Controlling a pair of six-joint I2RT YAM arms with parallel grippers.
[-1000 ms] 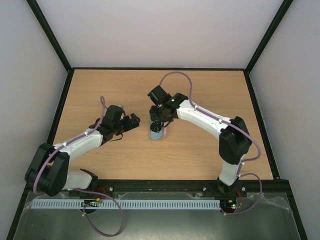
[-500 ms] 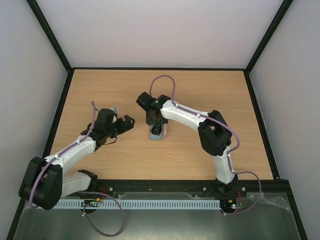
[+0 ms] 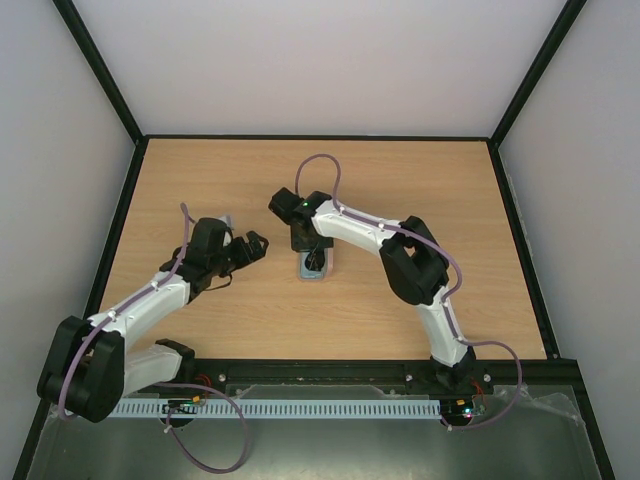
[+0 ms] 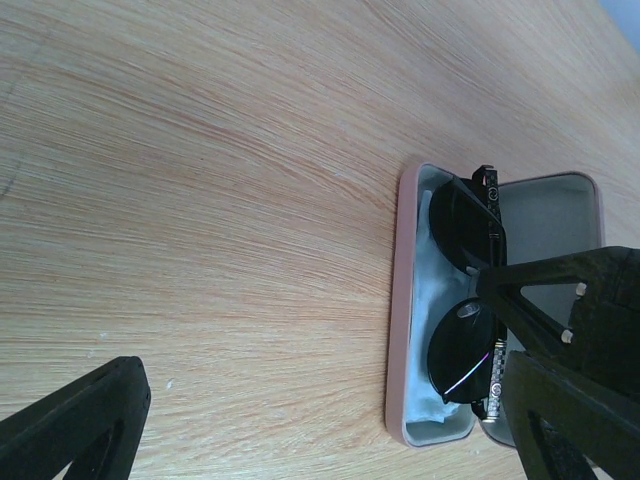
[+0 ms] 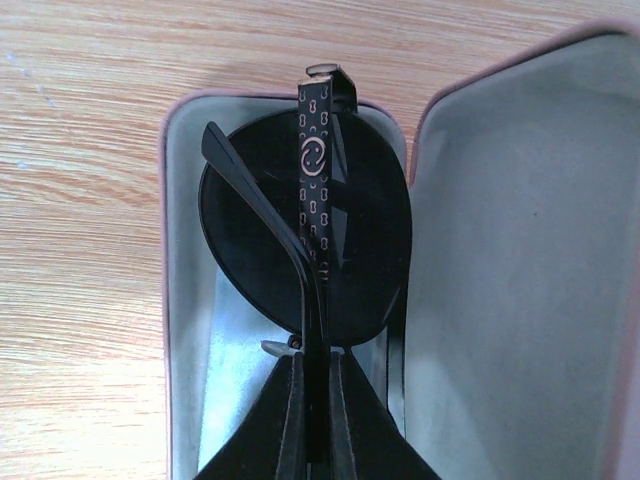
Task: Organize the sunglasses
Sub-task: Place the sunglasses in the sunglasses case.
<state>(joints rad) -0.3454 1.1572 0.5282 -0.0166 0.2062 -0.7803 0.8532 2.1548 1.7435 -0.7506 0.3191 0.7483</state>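
Since the sunglasses lie inside the open pink case, on the pale blue cloth lining its tray, the main part of the job looks done. What seems left is letting go, drawing clear and perhaps shutting the lid. The right pincer is clamped together on the slim folded temple arms, while the left pincer hangs with its jaws wide apart over the bare desk beside the case, holding nothing. The pair has round dark lenses, a thin dark frame, and one temple arm stamped with a small pale pattern crossing a lens.
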